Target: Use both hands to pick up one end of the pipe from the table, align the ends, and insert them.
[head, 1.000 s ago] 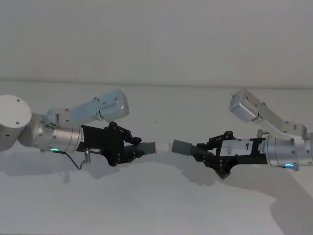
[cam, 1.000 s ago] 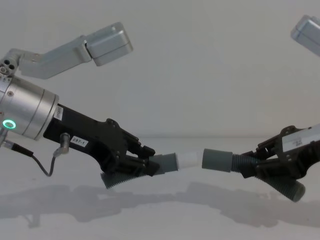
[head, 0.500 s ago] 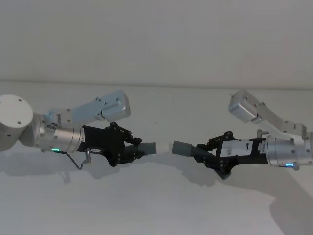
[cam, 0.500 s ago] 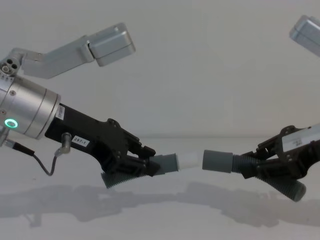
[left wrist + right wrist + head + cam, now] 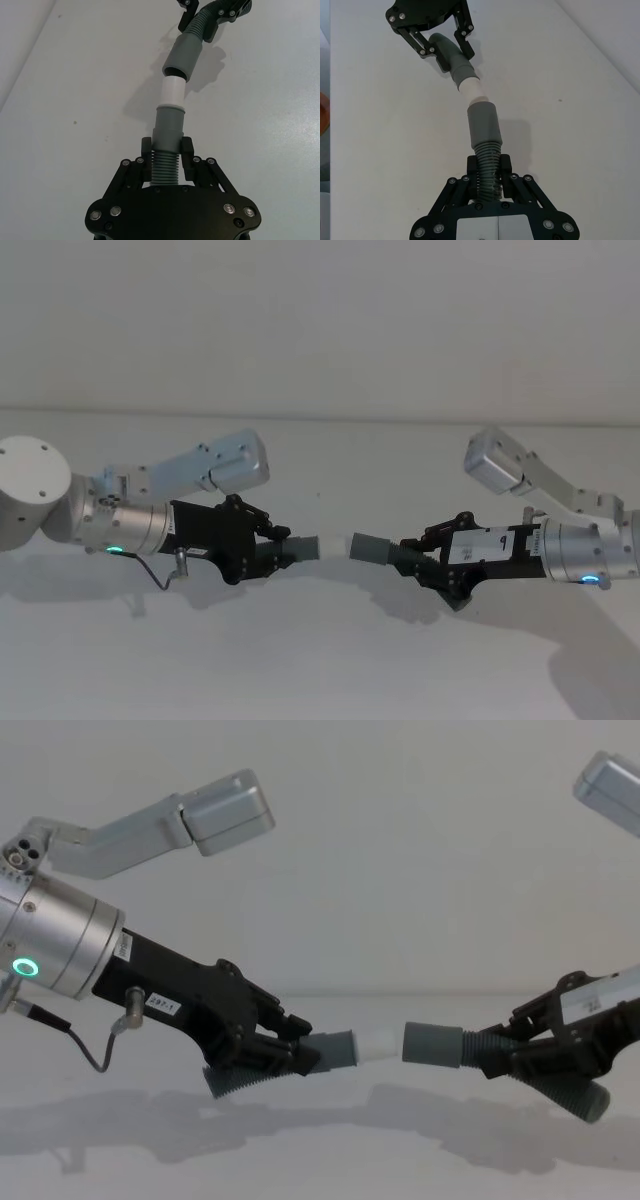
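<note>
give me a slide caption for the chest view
Left end effector and right end effector hold two hose pieces above the table, white tip facing grey cuff across a small gap.

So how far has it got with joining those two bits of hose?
Picking up looks done: the left tool grips the white-tipped piece and the right tool grips the piece with the wider cuff, both off the table. Aligning is in hand: the ends face each other, nearly touching. Pushing the white tip into the cuff is left.
</note>
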You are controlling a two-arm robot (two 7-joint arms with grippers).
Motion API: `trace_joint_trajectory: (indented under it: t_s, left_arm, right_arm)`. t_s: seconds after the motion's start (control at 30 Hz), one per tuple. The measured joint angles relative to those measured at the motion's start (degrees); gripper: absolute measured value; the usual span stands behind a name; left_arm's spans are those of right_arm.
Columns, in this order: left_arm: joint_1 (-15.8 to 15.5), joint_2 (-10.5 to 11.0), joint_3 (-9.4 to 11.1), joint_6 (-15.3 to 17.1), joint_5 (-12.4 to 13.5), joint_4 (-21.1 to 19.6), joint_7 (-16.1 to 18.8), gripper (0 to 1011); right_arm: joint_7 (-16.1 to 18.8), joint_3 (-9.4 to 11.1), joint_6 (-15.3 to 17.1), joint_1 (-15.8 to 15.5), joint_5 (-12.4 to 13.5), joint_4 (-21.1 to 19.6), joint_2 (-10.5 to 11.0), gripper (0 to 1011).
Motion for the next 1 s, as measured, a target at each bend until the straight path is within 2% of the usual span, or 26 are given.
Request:
trace_joint_trajectory:
  t_s: [1.0]
  left_arm:
    - [-0.7, -0.9, 0.9, 0.5, 0.9, 0.7, -0.3, 334]
  right_arm:
    - [1.9, -1.4, -0.9, 1.6, 0.0, 1.0, -0.2, 264]
